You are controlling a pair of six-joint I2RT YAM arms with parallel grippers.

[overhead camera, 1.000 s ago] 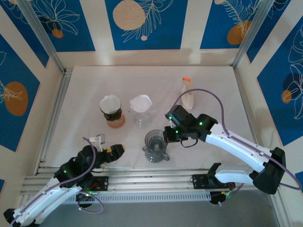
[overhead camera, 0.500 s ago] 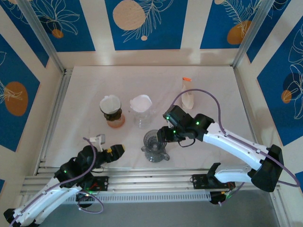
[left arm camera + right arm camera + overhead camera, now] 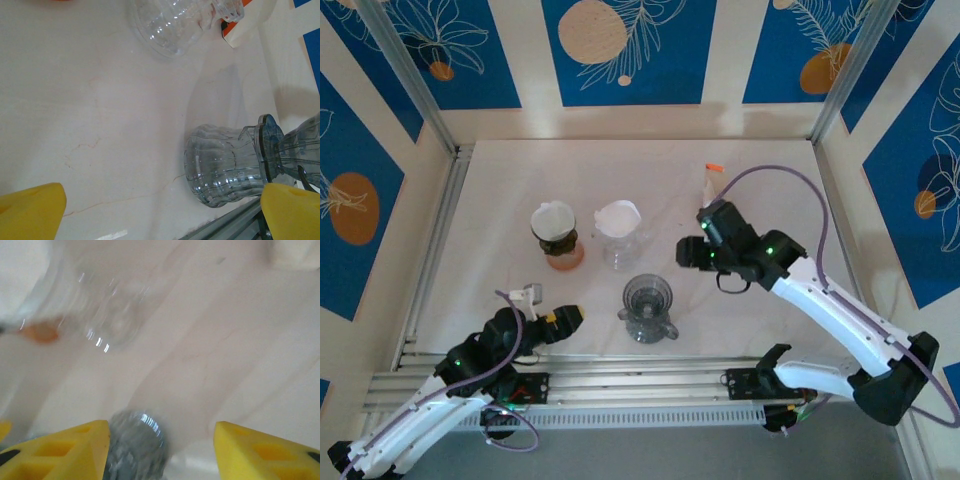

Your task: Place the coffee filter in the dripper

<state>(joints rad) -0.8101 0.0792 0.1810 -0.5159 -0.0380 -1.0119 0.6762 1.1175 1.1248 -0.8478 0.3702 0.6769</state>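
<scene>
1. Resting at the lower left of the top view, the left gripper [image 3: 563, 318] is spread wide and holds nothing. Its wrist view shows the grey dripper [image 3: 225, 167] side-on, with its ribbed base.
2. From above, the grey dripper [image 3: 648, 300] sits low centre, its mouth open and empty, which the side view hides.
3. Right of centre, the right gripper [image 3: 686, 253] hangs open and empty; its wrist view is blurred.
4. Further up, a white filter [image 3: 618, 215] sits in a clear vessel [image 3: 620, 252], and a second filter [image 3: 553, 217] tops a brown dripper [image 3: 562, 255].
5. Likely risks: pinching the thin paper may crumple it or topple the light clear vessel, and a low swing could knock the grey dripper.
</scene>
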